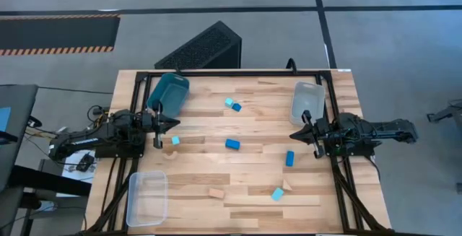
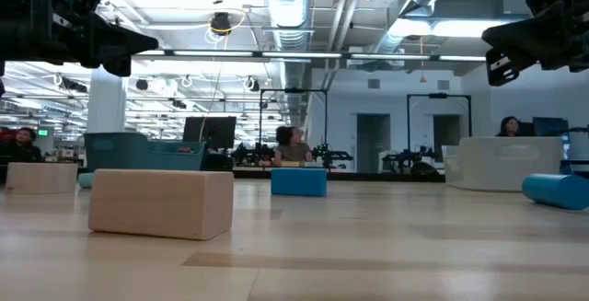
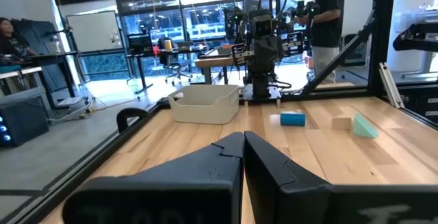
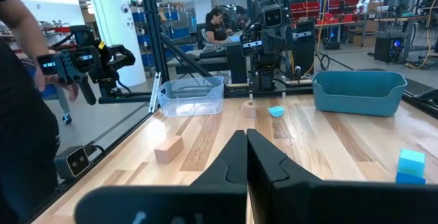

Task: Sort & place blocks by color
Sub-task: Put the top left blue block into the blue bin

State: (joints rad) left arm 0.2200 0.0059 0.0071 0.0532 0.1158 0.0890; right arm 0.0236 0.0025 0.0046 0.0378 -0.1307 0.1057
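This is a big robot lab or workshop. Shiny pipes and long lights run along the high ceiling. More robot arms stand on other tables. People sit at desks with screens. The floor has a black and orange stripe.

blocks lie scattered mid-table — bins at edges

dark blue blocks: 3
light cyan blocks: 3
tan wood blocks: 3 seen
teal bin: 1
clear bin: 1
whitish-grey bin: 1
arms: 2
worktop: 1
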